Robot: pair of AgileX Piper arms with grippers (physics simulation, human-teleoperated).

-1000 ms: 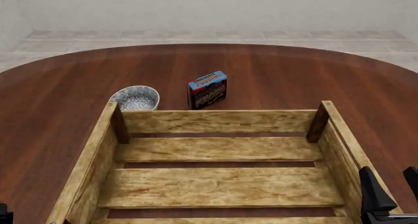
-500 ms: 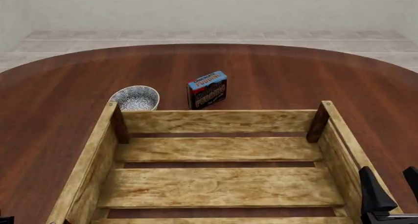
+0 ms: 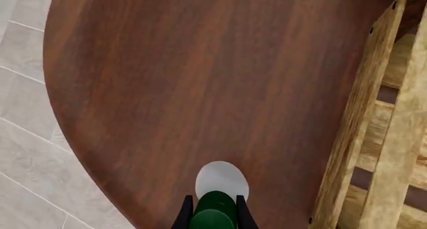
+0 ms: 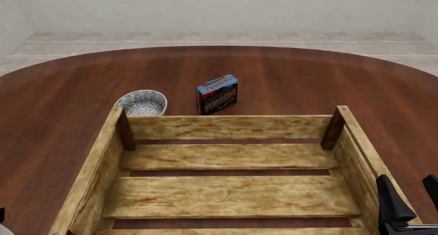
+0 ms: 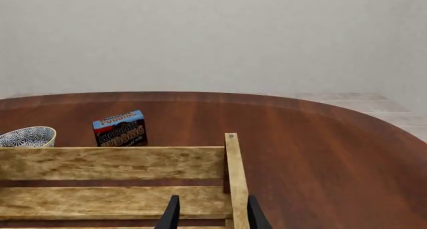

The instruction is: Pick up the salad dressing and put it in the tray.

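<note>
One salad dressing (image 3: pixel 215 189) sits between the black fingers of the left gripper (image 3: pixel 212 214), which pinches its dark green cap, the white body hanging over the table (image 3: pixel 200 89) just outside the tray's left wall. One tray (image 4: pixel 226 127) fills the near middle of the front view, with nothing inside it. Beyond its far wall stand one pudding box (image 4: pixel 217 94) at about twelve o'clock and one patterned bowl (image 4: pixel 141 102) at about eleven. The right gripper (image 4: pixel 409 199) rests at the tray's four o'clock corner, its two fingers spread apart around nothing.
</note>
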